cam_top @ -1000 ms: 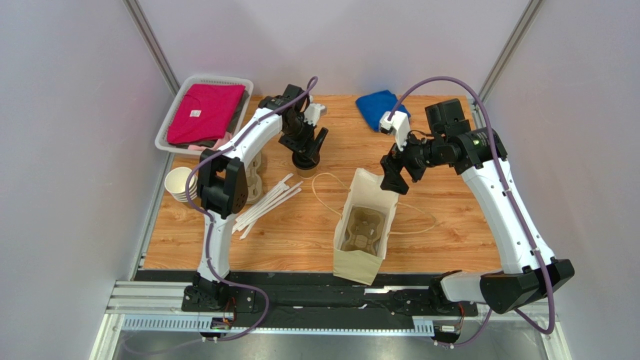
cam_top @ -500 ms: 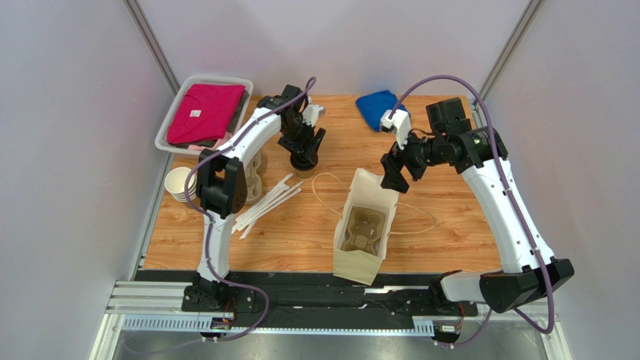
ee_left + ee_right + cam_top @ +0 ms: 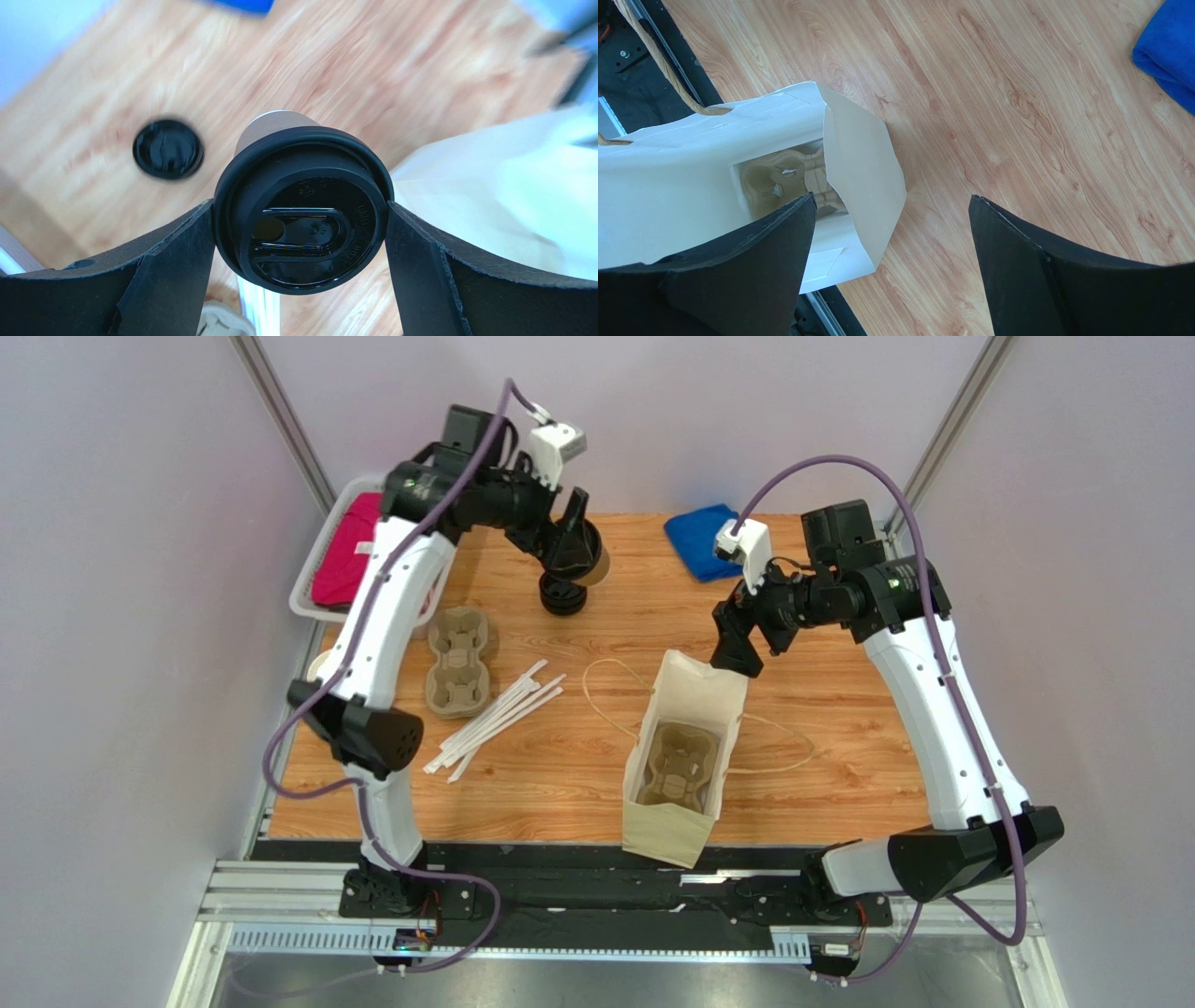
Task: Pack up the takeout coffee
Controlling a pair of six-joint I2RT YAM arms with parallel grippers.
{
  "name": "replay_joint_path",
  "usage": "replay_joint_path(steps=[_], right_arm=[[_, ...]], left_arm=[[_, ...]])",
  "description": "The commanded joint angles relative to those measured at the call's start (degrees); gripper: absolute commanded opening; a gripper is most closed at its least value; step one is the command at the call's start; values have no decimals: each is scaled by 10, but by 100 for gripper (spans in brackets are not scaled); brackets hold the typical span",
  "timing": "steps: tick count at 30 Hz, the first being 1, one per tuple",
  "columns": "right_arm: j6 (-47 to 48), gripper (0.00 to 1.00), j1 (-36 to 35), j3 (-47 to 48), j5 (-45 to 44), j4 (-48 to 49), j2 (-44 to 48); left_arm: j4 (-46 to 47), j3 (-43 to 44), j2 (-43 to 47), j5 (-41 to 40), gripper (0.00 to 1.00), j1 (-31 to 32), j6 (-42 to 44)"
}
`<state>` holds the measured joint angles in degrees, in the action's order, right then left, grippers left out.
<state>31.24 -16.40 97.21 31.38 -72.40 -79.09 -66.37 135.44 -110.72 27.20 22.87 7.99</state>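
Note:
The takeout coffee (image 3: 302,224), a tan kraft cup with a black lid, sits between my left gripper's fingers (image 3: 172,273), which press on the lid's rim. In the top view the left gripper (image 3: 575,546) holds the cup (image 3: 592,567) in the air above the table's far middle. A pale paper bag (image 3: 683,756) stands open at the near middle with a pulp cup carrier (image 3: 676,763) inside. My right gripper (image 3: 732,647) hovers open and empty by the bag's far edge; in its wrist view the gripper (image 3: 891,206) is over the bag's rim (image 3: 861,161).
Loose black lids (image 3: 561,598) lie below the held cup, one in the left wrist view (image 3: 168,148). A second carrier (image 3: 456,658), white straws (image 3: 498,711), stacked lidless cups (image 3: 333,679), a basket with pink cloth (image 3: 372,546) and a blue cloth (image 3: 706,536) are on the table.
My left arm has risen and swung back, lifting the lidded cup off the table beside the lids. My right gripper has shifted slightly up at the bag's far edge.

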Motion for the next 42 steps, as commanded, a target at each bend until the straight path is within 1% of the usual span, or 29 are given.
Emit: replay_joint_path(steps=[1,4,6,7,8,10,12,13,14,17,19,21,22,24,25,26,28,29,30,31,34,37,42], right_arm=[[-4,84,1,20,22,8,-12],[-4,82,1,15,32,4,-17],[-10,79,1,13,47,2,-20],[-13,78,1,12,51,2,-23],[-16,74,2,11,53,2,-24],[-19,71,1,2,54,2,-25],[-26,67,2,-8,58,3,-21],[-30,66,1,-20,61,9,-15],[-36,65,2,-27,63,13,-12],[-51,60,-4,-51,69,31,-1],[-53,59,-9,-58,66,31,3],[-57,53,-11,-66,62,37,5],[-65,46,-12,-68,62,43,7],[-78,37,-11,-69,64,52,6],[-91,30,-11,-69,66,54,6],[-96,28,-11,-69,68,56,6],[-105,22,-11,-70,70,58,11],[-108,21,-11,-71,70,57,12],[-109,19,-11,-76,70,53,18],[-109,13,-11,-79,70,52,21],[-110,3,-11,-91,76,46,31],[-114,0,-11,-100,82,44,39],[-124,0,-10,-114,77,23,47]], left_arm=[[-39,32,96,117,35,3,-2],[-62,48,128,136,35,32,33],[-90,59,146,146,35,62,63],[-111,59,150,149,35,84,73],[-123,59,155,148,34,96,83],[-154,57,165,145,34,132,105],[-162,45,175,147,34,156,109],[-160,38,178,149,34,181,108],[-161,30,176,149,34,194,108],[-160,34,156,126,33,249,115],[-157,33,144,96,33,288,123],[-157,29,125,60,33,309,138],[-155,25,120,48,33,327,143],[-156,14,103,16,32,344,164],[-153,10,97,4,32,361,171],[-152,11,85,-21,32,370,183],[-153,11,71,-45,32,393,190],[-158,15,55,-68,31,400,198],[-163,15,48,-72,31,405,200],[-169,15,43,-72,31,409,200],[-169,-8,26,-80,29,410,193],[-162,-29,14,-98,28,410,197],[-123,-92,10,-128,27,410,219]])
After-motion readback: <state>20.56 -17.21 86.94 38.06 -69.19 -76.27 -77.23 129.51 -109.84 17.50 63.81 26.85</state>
